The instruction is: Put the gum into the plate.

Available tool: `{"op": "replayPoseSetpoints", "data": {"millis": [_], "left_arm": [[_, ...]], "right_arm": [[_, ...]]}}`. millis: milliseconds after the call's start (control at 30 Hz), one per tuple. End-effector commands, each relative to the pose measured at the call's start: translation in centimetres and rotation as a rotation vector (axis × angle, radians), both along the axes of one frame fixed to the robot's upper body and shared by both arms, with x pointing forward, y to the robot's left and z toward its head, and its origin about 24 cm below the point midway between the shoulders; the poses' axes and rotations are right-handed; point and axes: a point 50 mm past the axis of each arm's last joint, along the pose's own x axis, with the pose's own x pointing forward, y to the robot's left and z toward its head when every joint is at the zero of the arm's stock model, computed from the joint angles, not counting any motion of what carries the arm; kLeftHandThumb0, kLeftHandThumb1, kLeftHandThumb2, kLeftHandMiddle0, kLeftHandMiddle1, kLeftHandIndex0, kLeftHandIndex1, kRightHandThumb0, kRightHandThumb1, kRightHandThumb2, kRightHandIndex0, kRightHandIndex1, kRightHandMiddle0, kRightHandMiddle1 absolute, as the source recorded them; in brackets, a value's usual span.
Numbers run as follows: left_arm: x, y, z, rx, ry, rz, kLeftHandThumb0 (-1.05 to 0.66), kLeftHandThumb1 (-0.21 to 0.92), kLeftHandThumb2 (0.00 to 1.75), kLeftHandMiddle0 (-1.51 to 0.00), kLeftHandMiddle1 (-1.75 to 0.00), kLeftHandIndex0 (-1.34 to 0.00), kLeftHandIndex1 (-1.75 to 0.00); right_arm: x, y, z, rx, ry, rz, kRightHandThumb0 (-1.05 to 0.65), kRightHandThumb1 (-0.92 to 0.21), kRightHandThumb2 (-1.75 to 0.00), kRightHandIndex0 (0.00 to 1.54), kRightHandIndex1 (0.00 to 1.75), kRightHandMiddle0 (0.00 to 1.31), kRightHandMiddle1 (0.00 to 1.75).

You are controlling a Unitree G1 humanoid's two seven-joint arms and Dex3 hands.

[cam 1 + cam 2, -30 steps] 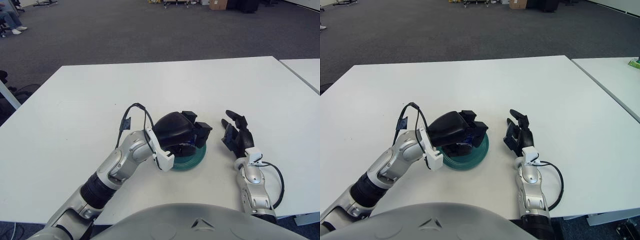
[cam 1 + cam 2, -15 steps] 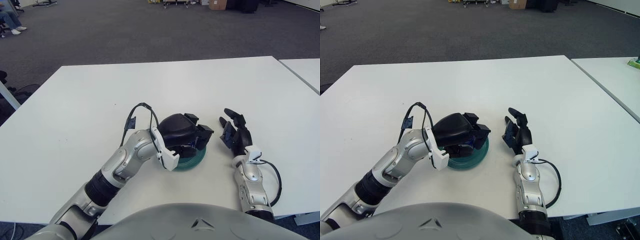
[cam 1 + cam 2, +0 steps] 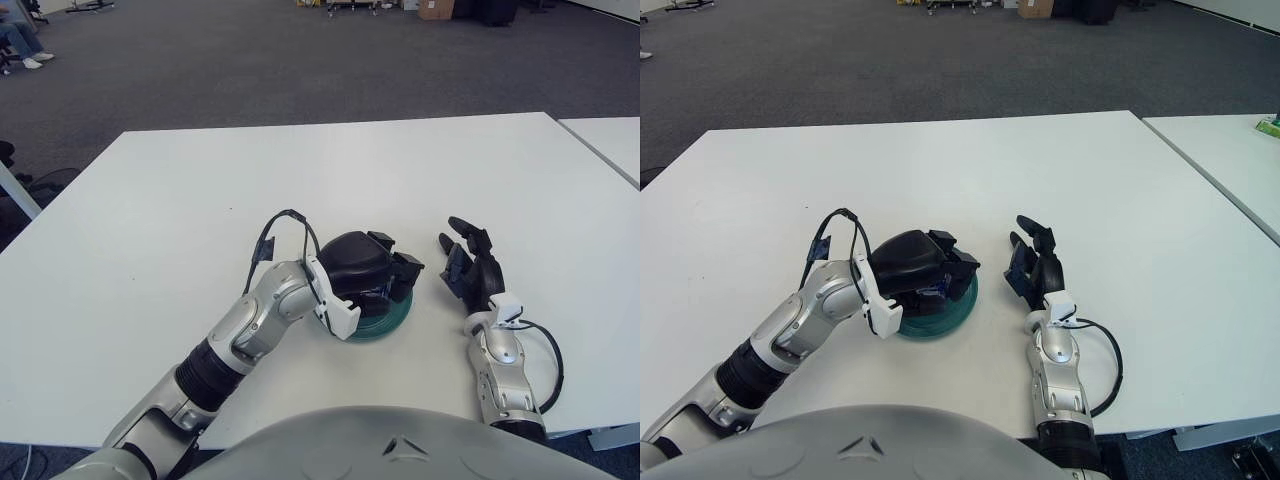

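The left hand [image 3: 375,272] is hovering low over the green plate [image 3: 392,318], fingers curled around something blue, seemingly the gum, apparently not yet released, while the right hand [image 3: 472,272] is resting open on the surface [image 3: 150,220]

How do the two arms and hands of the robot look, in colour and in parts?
Both arms are silver-grey metal with black ribbed joint sections. The left hand has a glossy black shell, black fingers and a white wrist bracket, with a black cable looping above the forearm. The right hand is black too, with a white wrist piece and a black cable loop.
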Motion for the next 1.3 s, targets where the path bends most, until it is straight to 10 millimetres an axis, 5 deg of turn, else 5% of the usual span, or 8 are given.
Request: {"op": "replayPoseSetpoints", "data": {"millis": [0, 100, 167, 233, 300, 433, 833, 1267], "left_arm": [[0.4, 0.2, -0.6, 0.019, 0.004, -0.012, -0.25, 0.49, 1.03, -0.4, -1.75, -0.46, -1.64], [0.4, 0.3, -0.8, 0.03, 0.004, -0.039, -0.77, 0.77, 0.54, -0.15, -1.35, -0.15, -1.51], [0.4, 0.4, -0.9, 0.033, -0.004, -0.055, -0.91, 0.84, 0.42, -0.08, -1.15, -0.08, -1.33], [0.5, 0.6, -0.9, 0.04, -0.015, -0.077, -0.98, 0.88, 0.37, -0.05, -0.95, -0.04, -1.13], [0.5, 0.8, -0.8, 0.048, -0.023, -0.101, -1.02, 0.9, 0.37, -0.08, -0.53, -0.02, -0.72], [0.5, 1.0, -0.6, 0.046, -0.013, -0.141, -1.04, 0.92, 0.38, -0.06, -0.14, 0.0, -0.23], [0.7, 1.2, -0.3, -0.129, 0.236, -0.183, -1.05, 0.92, 0.35, 0.0, 0.0, 0.0, 0.0], [2.3, 3.8, 0.2, -0.139, 0.34, -0.012, -1.05, 0.92, 0.2, 0.0, 0.0, 0.0, 0.0]], "right_arm": [[-2.8, 0.2, -4.1, 0.035, 0.242, -0.025, -0.76, -0.92, -0.96, 0.39, 0.0, 0.0, 0.77], [-2.9, 0.2, -3.9, -0.016, 0.224, -0.022, -0.75, -0.92, -0.96, 0.38, 0.0, 0.0, 0.73], [-2.8, 0.3, -3.7, -0.025, 0.213, -0.017, -0.74, -0.92, -0.95, 0.37, 0.0, 0.0, 0.72], [-2.5, 0.6, -3.1, -0.025, 0.196, -0.005, -0.73, -0.92, -0.96, 0.37, 0.0, 0.0, 0.7], [-2.2, 0.9, -2.7, -0.024, 0.18, 0.013, -0.74, -0.92, -0.96, 0.36, 0.0, 0.0, 0.67], [-2.3, 0.9, -2.8, 0.001, 0.174, 0.056, -0.76, -0.92, -0.97, 0.32, 0.0, 0.0, 0.6], [-3.0, 0.5, -2.6, -0.067, 0.188, 0.069, -0.84, -0.92, -0.97, 0.16, 0.0, 0.0, 0.38], [-2.6, 0.3, -3.2, -0.052, 0.214, 0.008, -0.78, -0.92, -0.96, 0.33, 0.07, 0.0, 0.63]]}}
